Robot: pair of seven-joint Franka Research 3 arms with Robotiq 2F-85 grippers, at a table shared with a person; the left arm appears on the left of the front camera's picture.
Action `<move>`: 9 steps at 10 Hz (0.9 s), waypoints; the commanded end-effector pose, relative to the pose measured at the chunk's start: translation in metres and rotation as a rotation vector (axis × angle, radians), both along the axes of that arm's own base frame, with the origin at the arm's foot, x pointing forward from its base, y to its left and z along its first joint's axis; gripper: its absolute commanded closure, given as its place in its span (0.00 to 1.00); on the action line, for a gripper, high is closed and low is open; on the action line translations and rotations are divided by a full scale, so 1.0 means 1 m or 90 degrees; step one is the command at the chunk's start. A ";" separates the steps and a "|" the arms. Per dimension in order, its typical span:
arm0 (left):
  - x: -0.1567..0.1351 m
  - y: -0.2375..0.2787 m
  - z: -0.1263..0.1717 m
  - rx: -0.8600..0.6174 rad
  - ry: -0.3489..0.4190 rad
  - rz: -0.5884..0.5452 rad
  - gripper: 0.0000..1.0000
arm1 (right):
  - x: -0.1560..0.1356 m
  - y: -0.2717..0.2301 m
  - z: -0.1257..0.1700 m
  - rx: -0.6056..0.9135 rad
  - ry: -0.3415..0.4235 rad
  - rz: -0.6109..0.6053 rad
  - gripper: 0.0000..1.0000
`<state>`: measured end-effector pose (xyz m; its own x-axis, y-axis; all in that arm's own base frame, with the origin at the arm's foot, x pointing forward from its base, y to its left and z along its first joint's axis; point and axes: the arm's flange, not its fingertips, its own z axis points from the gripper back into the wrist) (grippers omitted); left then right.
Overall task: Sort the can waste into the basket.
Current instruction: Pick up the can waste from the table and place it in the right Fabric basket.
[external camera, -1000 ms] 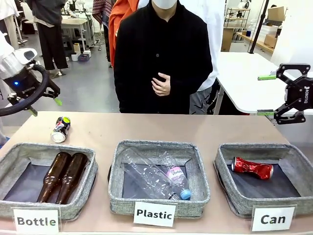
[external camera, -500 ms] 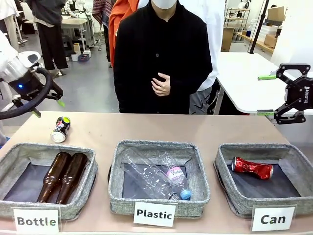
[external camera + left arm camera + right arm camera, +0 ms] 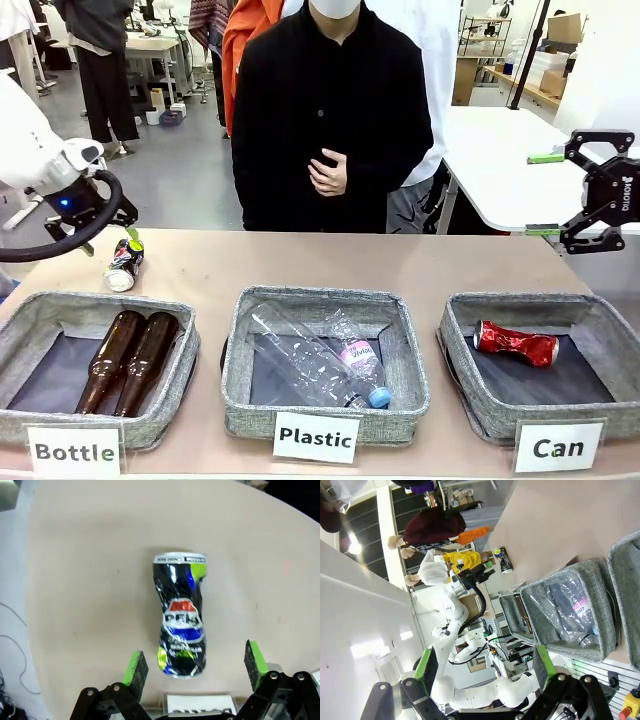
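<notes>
A crushed dark blue-black can (image 3: 124, 264) lies on the table at the far left, behind the "Bottle" basket. My left gripper (image 3: 108, 241) hangs open just above and behind it. In the left wrist view the can (image 3: 181, 614) lies lengthwise ahead, and its near end sits between the spread fingers of that gripper (image 3: 194, 663), which do not touch it. A crushed red can (image 3: 515, 343) lies inside the grey basket (image 3: 520, 300) with the "Can" sign, at the right. My right gripper (image 3: 544, 194) is open and empty, high above that basket's far right corner.
The "Bottle" basket (image 3: 40, 305) holds two brown bottles. The middle "Plastic" basket (image 3: 320, 297) holds clear plastic bottles. A person in black (image 3: 335, 120) stands at the far edge with a hand at the chest. In the right wrist view my open right gripper (image 3: 484, 665) is seen.
My left gripper has moved right and down, closer to the dark can. The right arm, both cans and the person have stayed still.
</notes>
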<state>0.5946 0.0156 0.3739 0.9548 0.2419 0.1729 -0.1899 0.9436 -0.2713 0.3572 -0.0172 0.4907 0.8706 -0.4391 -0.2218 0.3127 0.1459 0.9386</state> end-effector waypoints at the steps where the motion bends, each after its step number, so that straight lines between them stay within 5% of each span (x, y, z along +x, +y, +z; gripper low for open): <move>1: 0.019 -0.003 -0.009 0.027 0.015 0.006 0.00 | -0.002 0.000 0.001 0.000 0.001 0.005 0.00; 6: 0.041 -0.008 -0.038 0.050 0.047 0.011 0.00 | -0.002 0.000 0.001 0.000 0.001 0.005 0.00; 9: 0.044 -0.016 -0.046 0.084 0.046 0.025 0.84 | -0.002 0.000 0.001 0.000 0.001 0.005 0.00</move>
<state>0.6338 0.0038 0.3278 0.9615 0.2402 0.1332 -0.2140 0.9591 -0.1853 0.3572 -0.0172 0.4906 0.8706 -0.4391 -0.2219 0.3128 0.1459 0.9386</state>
